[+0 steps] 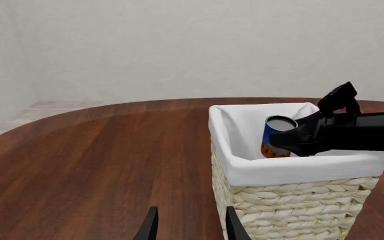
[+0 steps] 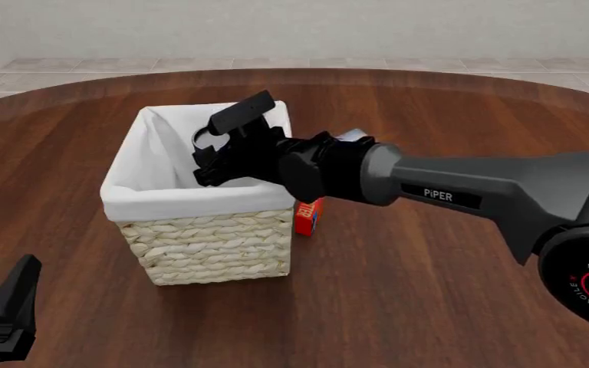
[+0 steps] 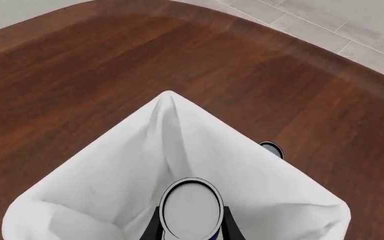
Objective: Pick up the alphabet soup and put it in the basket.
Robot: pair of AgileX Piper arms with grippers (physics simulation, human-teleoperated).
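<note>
Right wrist view puts the silver-grey top of the alphabet soup point(image 3: 191, 208) straight ahead of me, pinched between the two fingers of my right gripper point(image 3: 192, 227), with the white lining of the basket point(image 3: 98, 175) spread out beneath it. So my right gripper is closed snugly on the can, only as wide as the can itself. From the left wrist view the alphabet soup point(image 1: 275, 137) hangs inside the basket's mouth, below the folded rim point(image 1: 299, 170) and roughly upright, though I cannot see how far it is from the floor of the basket. The step in hand, as I judge it, is the release. To do it well I should keep the can vertical and centred away from the cloth walls, lower a little further so it does not drop and topple, then part the fingers evenly and lift straight up so neither finger drags the lining. In the front view my right arm point(image 2: 459, 192) reaches over the near-right corner of the basket point(image 2: 208, 245), with a small red-orange box point(image 2: 310, 217) on the worktop point(image 2: 397, 307) just beside that corner; I should retreat upward before swinging back. My left gripper point(image 1: 188, 225) sits low and apart, fingers parted, holding nothing.
</note>
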